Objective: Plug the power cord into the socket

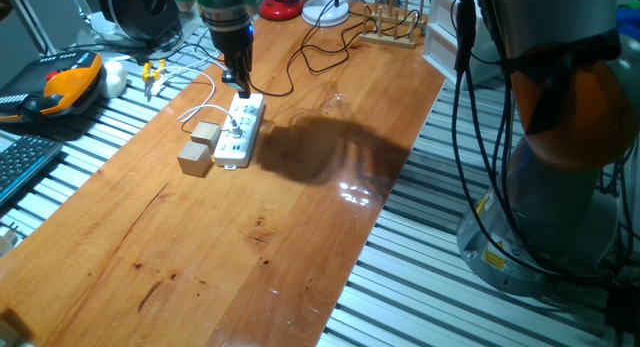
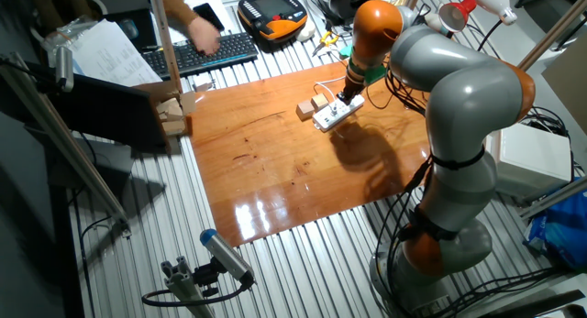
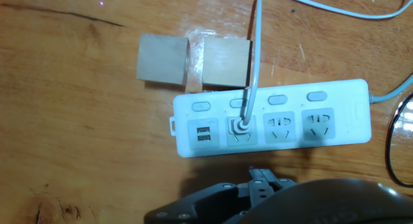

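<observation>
Wooden boards of a reddish table (image 1: 300, 237) fill one fixed view, with grey metal slats around. On it lies the long white rectangular power strip (image 1: 239, 131), and two tan cube blocks (image 1: 200, 147) stand just beside its left flank. The robot's dark two-finger pincer (image 1: 240, 84) hangs above the far end of the strip. The thin white flexible power cord (image 1: 200, 95) curves away behind it. From here I cannot tell if the pincer is spread or pressed together.

From the other fixed view, the big grey and orange arm (image 2: 449, 107) bends over the table, and the pincer (image 2: 348, 93) is right over the strip (image 2: 335, 115). The fingers are too small here to judge.

From the hand view, the small white plug (image 3: 241, 126) seems already seated in the first outlet next to the USB ports of the strip (image 3: 271, 121), and the cord (image 3: 255, 50) rises from it toward the top edge. Only dark hand parts show at the bottom edge, the closed fingertips among them; nothing seems pinched. The plug lies a little apart from the pincer, beyond the strip's near edge. I judge the step almost finished: to do it well, the hand should rise straight, not dragging the cord, so the plug keeps flush.
</observation>
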### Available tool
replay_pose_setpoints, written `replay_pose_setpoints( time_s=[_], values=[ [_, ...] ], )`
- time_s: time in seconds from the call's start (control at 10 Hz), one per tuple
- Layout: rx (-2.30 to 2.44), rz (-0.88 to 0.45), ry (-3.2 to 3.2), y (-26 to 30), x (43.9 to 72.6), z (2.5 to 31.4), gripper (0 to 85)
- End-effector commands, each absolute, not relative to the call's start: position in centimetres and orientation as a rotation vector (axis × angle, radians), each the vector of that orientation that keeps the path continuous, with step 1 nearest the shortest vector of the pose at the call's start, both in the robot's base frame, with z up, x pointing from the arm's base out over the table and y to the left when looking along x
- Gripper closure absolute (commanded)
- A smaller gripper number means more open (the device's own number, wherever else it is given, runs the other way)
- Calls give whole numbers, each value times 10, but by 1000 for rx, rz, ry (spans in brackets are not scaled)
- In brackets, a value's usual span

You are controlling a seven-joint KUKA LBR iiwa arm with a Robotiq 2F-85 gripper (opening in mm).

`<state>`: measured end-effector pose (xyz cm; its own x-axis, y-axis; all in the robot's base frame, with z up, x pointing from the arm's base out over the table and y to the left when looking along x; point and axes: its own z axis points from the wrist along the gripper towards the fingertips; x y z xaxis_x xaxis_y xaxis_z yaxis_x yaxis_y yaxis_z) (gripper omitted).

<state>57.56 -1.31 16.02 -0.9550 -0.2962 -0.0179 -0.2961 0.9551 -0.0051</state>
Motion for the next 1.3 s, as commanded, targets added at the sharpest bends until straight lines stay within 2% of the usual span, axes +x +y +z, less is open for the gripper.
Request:
replay_pose_setpoints(
  time_s=[0.0, 1.2],
  values=[
    [-471, -1, 3090, -13, 575, 160, 850],
    [-467, -9, 3112, -6, 571, 165, 850]
  ],
)
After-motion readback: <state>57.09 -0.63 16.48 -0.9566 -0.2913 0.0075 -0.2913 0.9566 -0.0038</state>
